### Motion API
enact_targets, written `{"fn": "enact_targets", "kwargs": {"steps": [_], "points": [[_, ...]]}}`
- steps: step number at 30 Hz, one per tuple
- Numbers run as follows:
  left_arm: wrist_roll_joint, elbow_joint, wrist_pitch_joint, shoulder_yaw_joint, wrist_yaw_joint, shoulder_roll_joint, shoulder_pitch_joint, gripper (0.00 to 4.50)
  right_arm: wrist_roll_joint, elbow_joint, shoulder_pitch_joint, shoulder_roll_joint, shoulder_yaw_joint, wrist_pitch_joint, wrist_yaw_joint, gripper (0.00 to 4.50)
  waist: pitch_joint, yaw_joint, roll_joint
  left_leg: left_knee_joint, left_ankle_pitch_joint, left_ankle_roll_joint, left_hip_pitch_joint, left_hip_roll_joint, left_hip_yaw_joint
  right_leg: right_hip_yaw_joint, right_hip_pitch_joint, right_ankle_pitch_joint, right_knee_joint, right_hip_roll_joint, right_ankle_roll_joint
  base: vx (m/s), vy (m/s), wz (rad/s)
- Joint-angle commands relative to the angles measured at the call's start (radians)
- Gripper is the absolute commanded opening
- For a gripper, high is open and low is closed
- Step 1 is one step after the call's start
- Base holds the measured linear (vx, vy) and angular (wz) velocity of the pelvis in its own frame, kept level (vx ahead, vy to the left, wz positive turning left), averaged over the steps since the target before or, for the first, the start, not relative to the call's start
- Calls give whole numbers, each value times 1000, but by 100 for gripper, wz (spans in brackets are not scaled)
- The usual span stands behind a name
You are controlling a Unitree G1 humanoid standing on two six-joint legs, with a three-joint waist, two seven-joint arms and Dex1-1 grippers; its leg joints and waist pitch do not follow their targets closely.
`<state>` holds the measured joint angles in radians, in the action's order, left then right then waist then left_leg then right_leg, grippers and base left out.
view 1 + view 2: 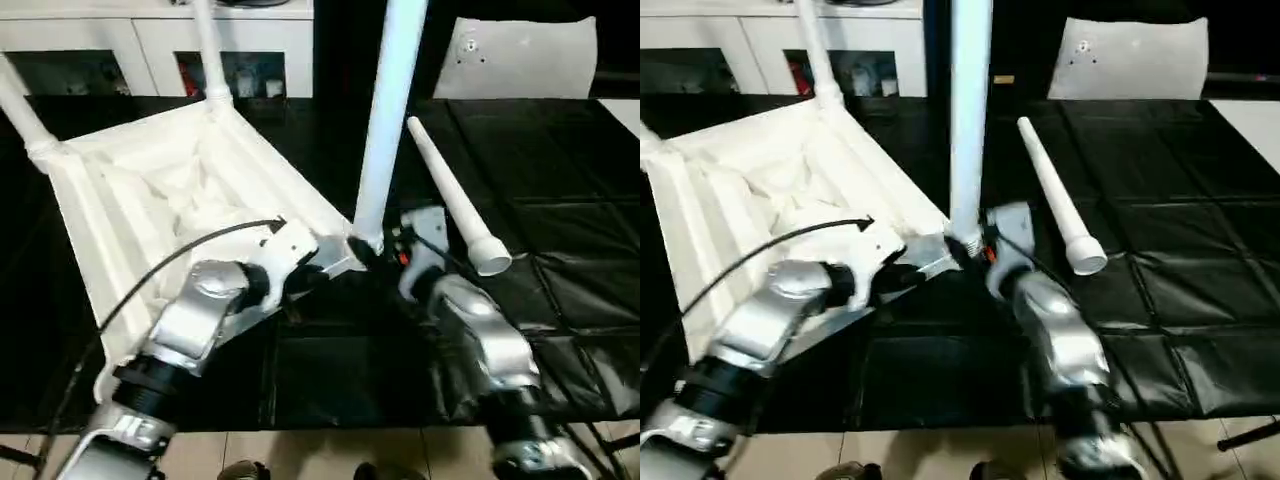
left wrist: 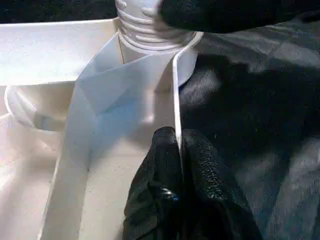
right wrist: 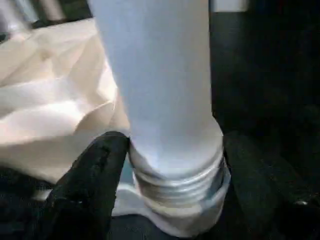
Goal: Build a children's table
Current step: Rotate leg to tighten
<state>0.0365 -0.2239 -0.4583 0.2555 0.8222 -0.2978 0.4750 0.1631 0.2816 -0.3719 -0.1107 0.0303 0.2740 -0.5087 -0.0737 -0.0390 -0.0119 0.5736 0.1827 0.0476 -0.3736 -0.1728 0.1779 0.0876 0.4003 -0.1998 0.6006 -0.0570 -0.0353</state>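
Your left tool (image 2: 179, 150), fingers pressed together on the white ribbed plastic tabletop's (image 1: 150, 190) rim, steadies it (good); right tool (image 3: 170, 165) straddles the upright white tapered leg (image 1: 385, 120) at twelve o'clock, fingers closed on its base: keep screwing it straight.

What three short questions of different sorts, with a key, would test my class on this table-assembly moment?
1. True or false: one leg lies loose on the black work table.
2. Multiple choice: the left gripper is pinched on (A) a cable, (B) the rim of the tabletop, (C) the loose leg.
3. Short answer: what stands between the fingers of the right gripper?

Key
1. True; it lies beside the upturned tabletop, wide end toward the robot.
2. B; the black fingers close on the thin white edge near a corner socket.
3. The threaded base of the upright leg, sitting at that corner socket with threads showing.
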Motion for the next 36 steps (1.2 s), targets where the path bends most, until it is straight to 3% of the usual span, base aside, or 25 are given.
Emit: {"fn": "enact_targets", "kwargs": {"steps": [1, 3, 5, 12, 16, 24, 36], "points": [[-18, -4, 58, 18, 65, -24, 4, 0, 28, -44, 10, -35, 15, -10, -97, 367, 62, -8, -1, -55, 105, -92, 7, -61, -23, -68, -65, -57, -67, -99, -215, 0, 0, 0], [-35, -29, 186, 48, 188, -76, 1, 0, 45, -71, 25, -123, 23, -17, -224, 374, 65, -16, 0, -52, 102, -109, 7, -60, -25, -68, -69, -59, -68, -99, -200, 0, 0, 0], [-42, -48, 230, 74, 284, -118, 6, 0, 73, -92, 32, -193, 37, -11, -346, 384, 65, -26, -3, -51, 92, -112, 13, -63, -22, -67, -62, -42, -64, -96, -210, 0, 0, 0], [-56, -93, 306, 125, 478, -186, 39, 0, 110, -112, 26, -323, 99, -9, -592, 384, 65, -57, -7, -50, 106, -105, 19, -71, -21, -65, -59, -60, -60, -99, -226, 0, 0, 0], [-66, -120, 342, 151, 563, -208, 57, 0, 131, -103, 8, -351, 118, 5, -678, 369, 66, -71, -3, -49, 121, -99, 17, -71, -21, -65, -59, -87, -60, -102, -224, 0, 0, 0], [-44, -161, 402, 195, 659, -224, 82, 0, 161, -73, -39, -371, 159, 34, -796, 318, 61, -76, 2, -52, 172, -66, 17, -71, -22, -65, -56, -218, -71, -105, -197, 0, 0, 0], [-37, -204, 438, 204, 677, -219, 98, 0, 172, -75, -50, -381, 191, 69, -866, 215, 67, -77, 3, -47, 127, -79, 14, -70, -22, -63, -58, -153, -62, -105, -210, 0, 0, 0]]}}
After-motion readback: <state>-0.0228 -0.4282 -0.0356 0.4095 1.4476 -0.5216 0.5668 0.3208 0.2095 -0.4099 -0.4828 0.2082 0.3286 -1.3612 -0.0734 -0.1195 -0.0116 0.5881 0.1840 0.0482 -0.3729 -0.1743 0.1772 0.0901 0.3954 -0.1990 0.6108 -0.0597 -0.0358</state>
